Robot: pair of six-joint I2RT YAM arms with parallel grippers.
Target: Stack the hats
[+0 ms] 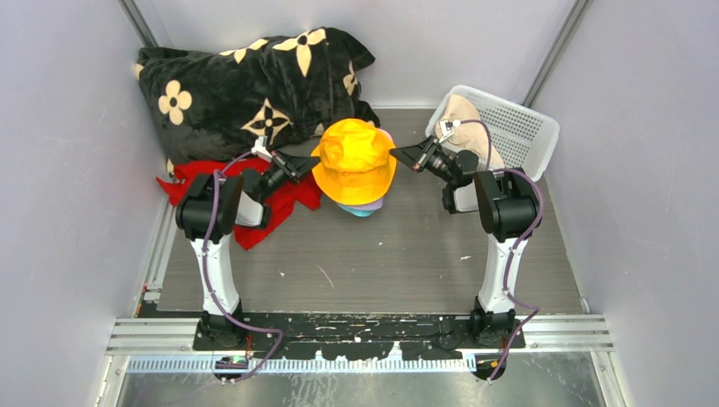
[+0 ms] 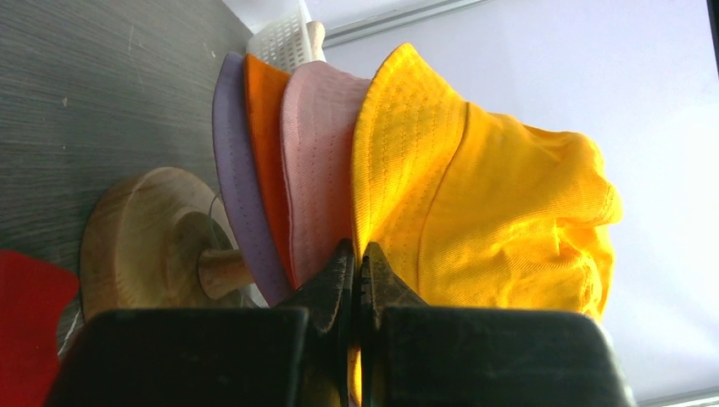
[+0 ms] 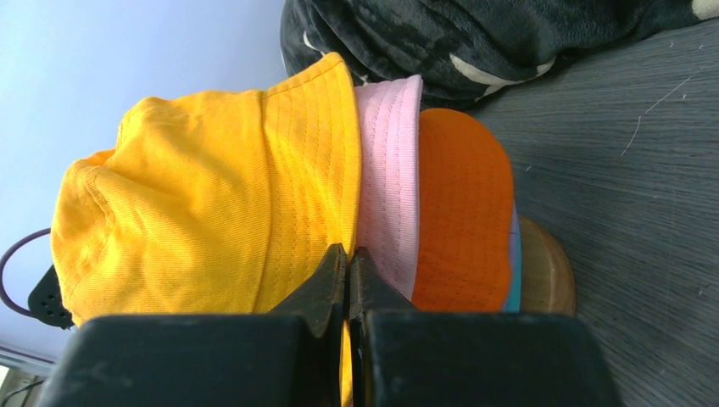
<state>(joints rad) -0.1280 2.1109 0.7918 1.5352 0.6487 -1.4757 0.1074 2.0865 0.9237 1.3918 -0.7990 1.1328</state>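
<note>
The yellow hat (image 1: 354, 158) sits on top of a stack on a wooden stand (image 2: 140, 237). Under it are the pink hat (image 2: 318, 161), the orange hat (image 2: 264, 127) and the lavender hat (image 2: 233, 161); a teal hat edge (image 1: 356, 212) shows at the bottom. My left gripper (image 1: 314, 161) is shut on the yellow hat's brim at its left side (image 2: 358, 254). My right gripper (image 1: 398, 153) is shut on the brim at its right side (image 3: 348, 259). The beige hat (image 1: 465, 127) lies in the white basket (image 1: 517, 127) behind my right arm.
A black plush blanket with cream flowers (image 1: 246, 85) lies at the back left. A flat red cloth (image 1: 280, 199) lies under my left arm. Grey walls close in on both sides.
</note>
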